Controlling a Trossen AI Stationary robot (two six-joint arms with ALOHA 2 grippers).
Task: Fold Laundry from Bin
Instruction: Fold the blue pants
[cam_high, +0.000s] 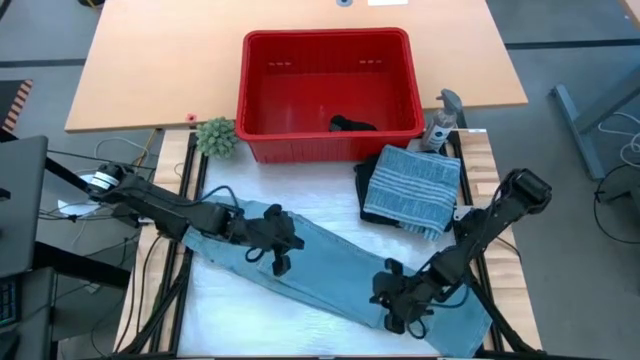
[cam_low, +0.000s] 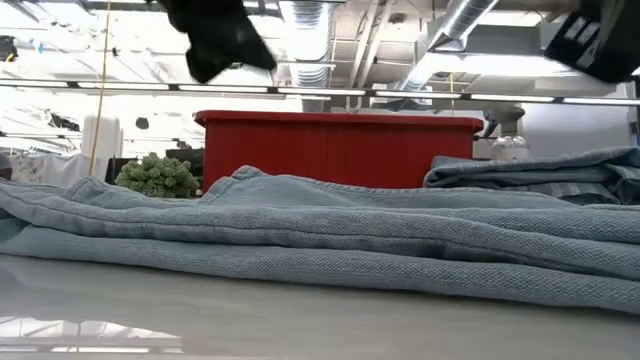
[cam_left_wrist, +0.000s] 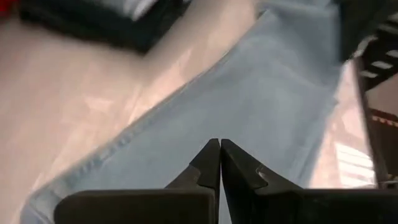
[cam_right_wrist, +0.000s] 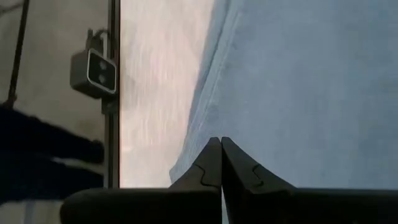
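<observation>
A long folded pair of light blue denim trousers (cam_high: 330, 265) lies flat across the white table top, from the left toward the near right corner. My left gripper (cam_high: 285, 250) hangs shut above its left half, the tips (cam_left_wrist: 219, 142) empty. My right gripper (cam_high: 398, 305) hangs shut above its right end (cam_right_wrist: 311, 81), also empty. In the low view both grippers (cam_low: 215, 40) (cam_low: 600, 45) are well clear of the denim (cam_low: 320, 230). A folded blue-grey striped cloth (cam_high: 415, 185) rests on a dark garment (cam_high: 368, 185) at the right. The red bin (cam_high: 325, 38) behind holds a black piece (cam_high: 352, 125).
A small green plant (cam_high: 216, 137) stands at the bin's left near corner, and a grey object (cam_high: 440, 125) at its right near corner. The wooden table (cam_high: 150, 70) carries the bin. Black frame rails (cam_high: 190, 170) run along both sides of the white surface.
</observation>
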